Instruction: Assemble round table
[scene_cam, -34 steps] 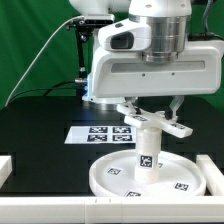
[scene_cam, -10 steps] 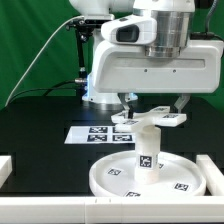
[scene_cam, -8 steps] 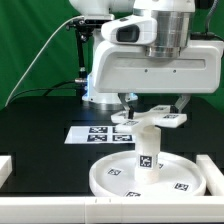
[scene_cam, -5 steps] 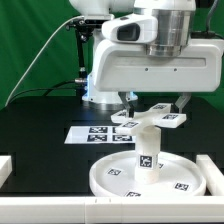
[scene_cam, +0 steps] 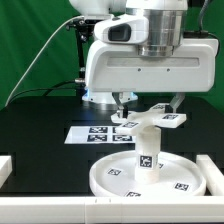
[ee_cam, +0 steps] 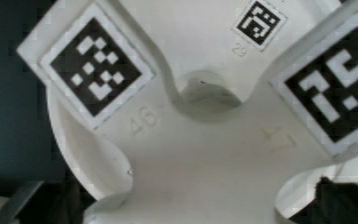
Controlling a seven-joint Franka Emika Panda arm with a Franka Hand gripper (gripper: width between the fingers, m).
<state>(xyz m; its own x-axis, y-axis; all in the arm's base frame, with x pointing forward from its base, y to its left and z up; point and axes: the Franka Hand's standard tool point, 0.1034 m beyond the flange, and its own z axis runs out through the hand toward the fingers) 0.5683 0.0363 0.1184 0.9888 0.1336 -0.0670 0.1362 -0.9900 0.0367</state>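
A robotics lab: black table (scene_cam: 40,125), green backdrop (scene_cam: 35,40), the marker board (scene_cam: 100,133).

Work surface: a flat matte black table top (scene_cam: 40,135) spans the scene. In the wrist view it shows only as dark corners.

The marker board (scene_cam: 92,133), a thin flat white board printed with black-and-white square tags, lies flat on the table top toward its back, near the middle.

White edge rails border the table:
- a short left rail (scene_cam: 5,168) at the exterior view's left;
- a short right rail (scene_cam: 213,170) at the exterior view's right;
- a long front rail (scene_cam: 50,210) along the near edge.

Behind the table stands a green backdrop panel (scene_cam: 72,60). A thin white cable (scene_cam: 33,60) hangs in a curve across the green backdrop at the exterior view's left.
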